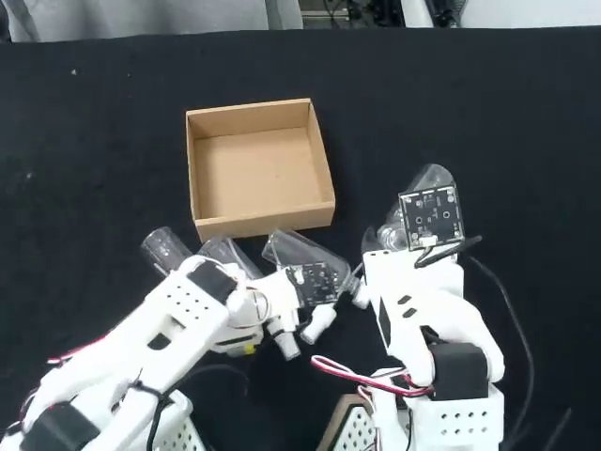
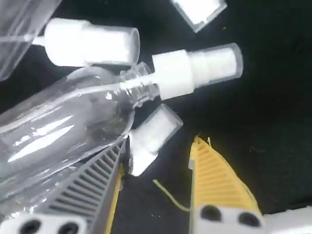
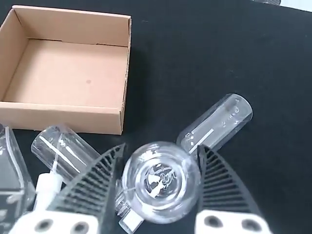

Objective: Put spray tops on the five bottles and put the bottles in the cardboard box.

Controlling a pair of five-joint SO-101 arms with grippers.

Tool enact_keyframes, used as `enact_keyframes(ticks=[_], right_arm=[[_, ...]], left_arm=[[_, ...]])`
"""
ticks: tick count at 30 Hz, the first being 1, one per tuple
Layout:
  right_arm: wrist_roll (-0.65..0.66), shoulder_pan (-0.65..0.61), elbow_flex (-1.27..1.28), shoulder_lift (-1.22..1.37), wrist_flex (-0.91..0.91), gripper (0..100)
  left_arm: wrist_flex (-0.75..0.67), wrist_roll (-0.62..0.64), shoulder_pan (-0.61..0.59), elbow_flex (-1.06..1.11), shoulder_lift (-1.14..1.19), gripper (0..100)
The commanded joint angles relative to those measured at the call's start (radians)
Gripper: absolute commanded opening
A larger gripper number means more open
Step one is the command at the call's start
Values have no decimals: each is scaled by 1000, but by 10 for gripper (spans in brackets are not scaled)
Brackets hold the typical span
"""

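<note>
Your right hand (image 3: 160, 148) is clamped on a clear bottle (image 3: 161, 180), its fingers (image 3: 92, 190) pressed to both sides, and its wrist view shows that bottle end-on. Just beyond it, a second bottle (image 3: 217, 122) lies on the black worktop (image 3: 219, 48). Your left hand (image 2: 161, 140) stands apart and grips nothing. A loose spray top (image 2: 146, 146) lies between its two fingers, touching the grey one. Just past that, a lying bottle (image 2: 63, 122) has a fitted spray top (image 2: 195, 70) at its neck, and another spray top (image 2: 92, 46) lies beside it. The cardboard box (image 1: 258, 218) sits open side up on the far side of both hands, left of the right hand.
</note>
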Motion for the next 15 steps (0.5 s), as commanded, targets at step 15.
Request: enact_keyframes(ticks=[15], right_arm=[[-6,17,-5,-13,-34,134]], left_arm=[[-140,43,13,-67,167,137]])
